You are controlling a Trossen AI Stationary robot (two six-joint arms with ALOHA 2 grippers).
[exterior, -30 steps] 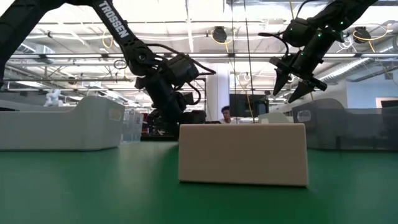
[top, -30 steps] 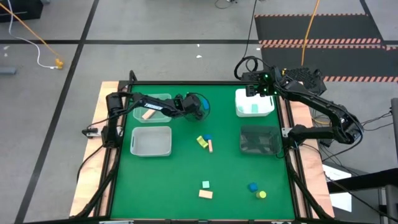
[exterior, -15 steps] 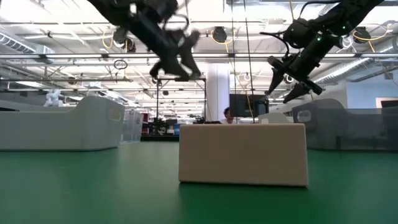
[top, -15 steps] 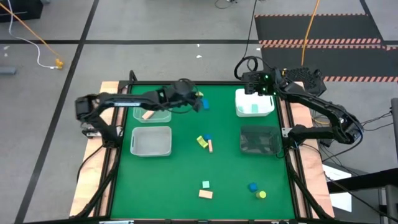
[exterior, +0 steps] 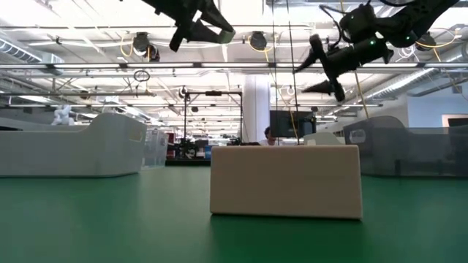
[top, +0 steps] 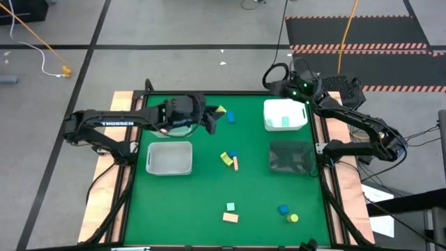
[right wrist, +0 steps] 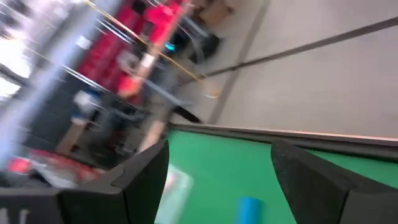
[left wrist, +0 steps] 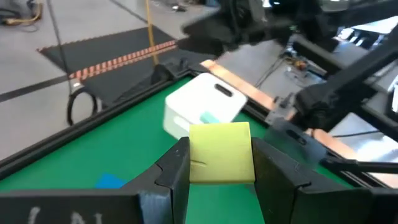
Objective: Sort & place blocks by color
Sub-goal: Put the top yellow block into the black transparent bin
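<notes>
Yellow block (left wrist: pixel 221 152), clamped between the fingers of the left gripper (top: pixel 211 118) and carried well above the mat. A second ago this gripper was low over the green table (top: pixel 251 188); it has since risen and drawn back towards the clear bin (top: pixel 182 130), so I judge the pick finished and the carry begun. The right gripper (top: pixel 291 89), which hung over the white bin (top: pixel 268 111), has pulled back to the far edge of the table, its fingers spread with nothing between them; I read that as a drop-off completed. Bins, counted: four, namely the clear bin, a frosted bin (top: pixel 169 158), the white bin and a dark bin (top: pixel 290 157). One mint block (top: pixel 282 122) lies in the white bin. Loose blocks on the mat, counted: eight. They are three blue ( (top: pixel 230 118), (top: pixel 233 153), (top: pixel 283 209)), two yellow ( (top: pixel 225 159), (top: pixel 293 218)), two tan ( (top: pixel 235 164), (top: pixel 230 217)) and one mint (top: pixel 230 207). I judge the sort under halfway, with most blocks unplaced.
</notes>
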